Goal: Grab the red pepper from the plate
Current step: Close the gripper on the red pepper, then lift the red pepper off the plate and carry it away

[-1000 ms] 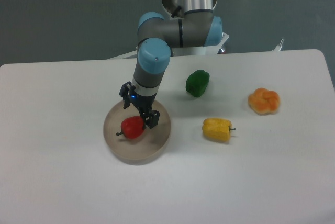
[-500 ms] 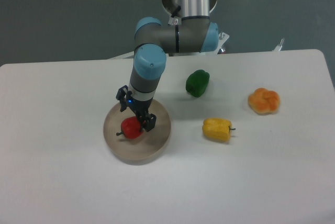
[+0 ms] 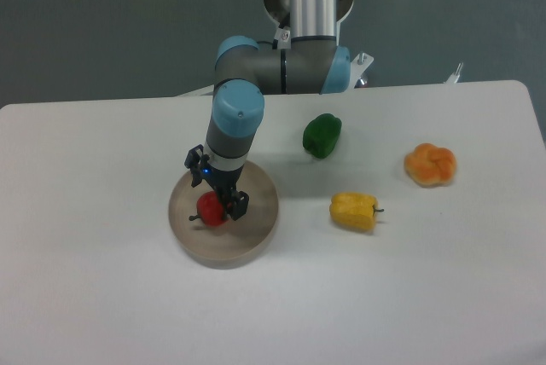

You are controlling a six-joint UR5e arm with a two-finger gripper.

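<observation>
Black two-finger hand (image 3: 223, 203) covers the upper right of the small glossy red pepper (image 3: 209, 210); finger spacing too small to judge. Arm's silver column runs off the top edge. White table (image 3: 102, 297) cut off at the bottom edge.

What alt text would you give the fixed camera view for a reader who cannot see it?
A robot arm's two-finger gripper is lowered over a small glossy red pepper lying on a round beige plate on a white table. A green pepper, a yellow pepper and an orange pepper lie to the right, off the plate.
</observation>
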